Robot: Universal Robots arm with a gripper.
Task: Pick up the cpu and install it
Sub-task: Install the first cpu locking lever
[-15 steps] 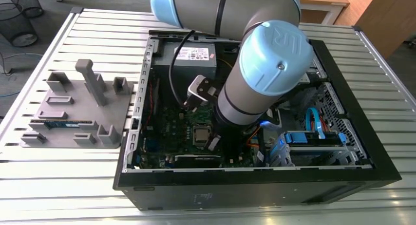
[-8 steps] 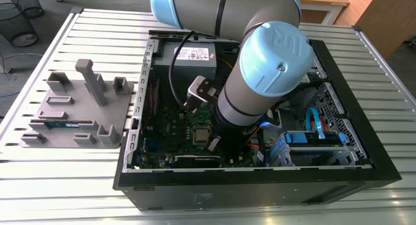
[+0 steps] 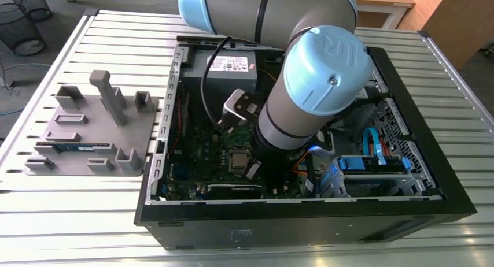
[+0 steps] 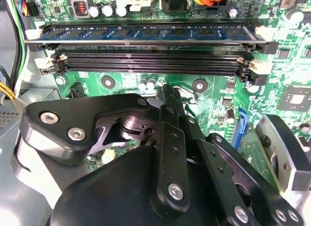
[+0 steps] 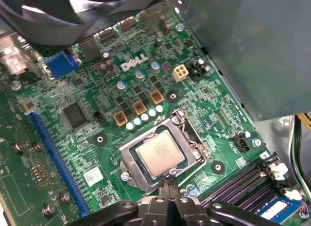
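Inside the case: chip in its socket, gripper empty beside it

Down on the green board (image 5: 109,153), the chip (image 5: 159,153) lies flat in its socket (image 5: 127,164). Its silver top faces up, and the socket's metal frame runs round all four sides. In the exterior view the chip (image 3: 240,160) shows as a small pale square low in the middle of the frame, just to the exterior view's left of the arm (image 3: 309,105).

The gripper (image 5: 167,183) hangs at the edge of the socket, its tips just beside the chip and not on it. The jaws are drawn together with no real gap between them, and they hold nothing. Whether the tips touch the socket frame I cannot tell.

A long blue slot (image 5: 56,158) runs across the board well away from the socket. In the second wrist view the black memory slots (image 4: 150,63) lie in a row beyond the gripper's black links, and a memory stick (image 4: 146,34) sits in one of them.

The arm reaches down into the open computer case (image 3: 309,223), which lies on its side on a slatted metal table (image 3: 62,221). At the exterior view's left, beside the case, a grey plate (image 3: 92,134) with upright blocks rests on the table. A memory stick (image 3: 73,145) stands on edge between two slotted blocks on its near part.
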